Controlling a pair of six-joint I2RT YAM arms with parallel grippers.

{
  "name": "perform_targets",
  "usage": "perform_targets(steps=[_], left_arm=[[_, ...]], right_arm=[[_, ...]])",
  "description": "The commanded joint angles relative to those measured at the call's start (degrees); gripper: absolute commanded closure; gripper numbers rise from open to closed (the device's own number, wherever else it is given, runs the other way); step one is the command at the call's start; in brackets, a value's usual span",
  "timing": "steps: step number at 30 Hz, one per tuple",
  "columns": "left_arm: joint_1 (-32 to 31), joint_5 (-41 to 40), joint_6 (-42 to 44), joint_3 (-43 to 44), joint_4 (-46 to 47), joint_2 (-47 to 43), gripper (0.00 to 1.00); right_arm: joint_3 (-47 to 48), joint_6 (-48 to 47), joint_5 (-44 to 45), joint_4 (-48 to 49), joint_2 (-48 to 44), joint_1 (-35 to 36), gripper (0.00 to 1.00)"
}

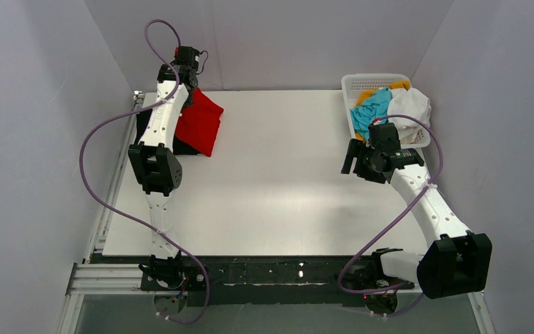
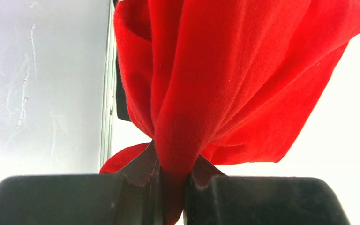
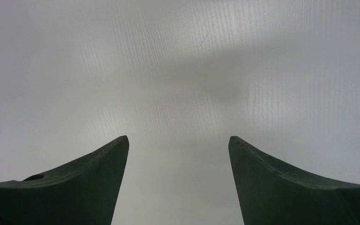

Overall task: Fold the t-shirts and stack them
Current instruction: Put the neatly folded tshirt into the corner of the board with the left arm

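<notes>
Pinching the red shirt point(image 2: 225, 70) tight, the left gripper point(image 2: 171, 164) holds it bunched at the far-left corner, above a black shirt point(image 1: 185, 147). The right gripper point(image 3: 178, 138) hangs empty, jaws wide apart, beside the basket point(image 1: 375, 78), where the cyan shirt point(image 1: 372, 111), white shirt point(image 1: 410, 104) and orange shirt point(image 1: 365, 94) lie unfolded. Early going, I'd say. The table point(image 1: 278, 188) offers room mid-way; the wall crowds that corner.

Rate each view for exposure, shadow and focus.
Top external: even light, sharp, only soft shadows on the table. Left wrist: background right of the red t-shirt is blown out to white; the left gripper pinching it is dark and underexposed. Right wrist: dim and grey, a diffuse shadow across the table, the open right gripper soft-edged.
</notes>
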Motion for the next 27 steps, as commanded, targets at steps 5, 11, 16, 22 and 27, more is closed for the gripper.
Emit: perform_targets(steps=[5, 11, 16, 22, 27], left_arm=[[1.7, -3.0, 0.6, 2.1, -1.9, -7.5, 1.00], [2.9, -2.8, -2.2, 3.1, -2.4, -7.5, 1.00], [4.4, -1.2, -4.0, 1.9, -3.0, -7.5, 1.00], [7.5, 3.8, -6.7, -4.1, -1.5, -7.7, 1.00], [11.1, 6.6, -7.1, -8.8, 1.4, -6.1, 1.00]], right_arm=[[0.9, 0.1, 0.8, 0.2, -0.7, -0.3, 0.14], [0.8, -0.1, 0.7, 0.4, -1.0, -0.3, 0.14], [0.5, -0.1, 0.7, 0.7, -1.1, -0.3, 0.14], [0.5, -0.1, 0.5, 0.7, -0.8, -0.3, 0.14], [0.5, -0.2, 1.0, 0.1, -0.4, -0.3, 0.14]])
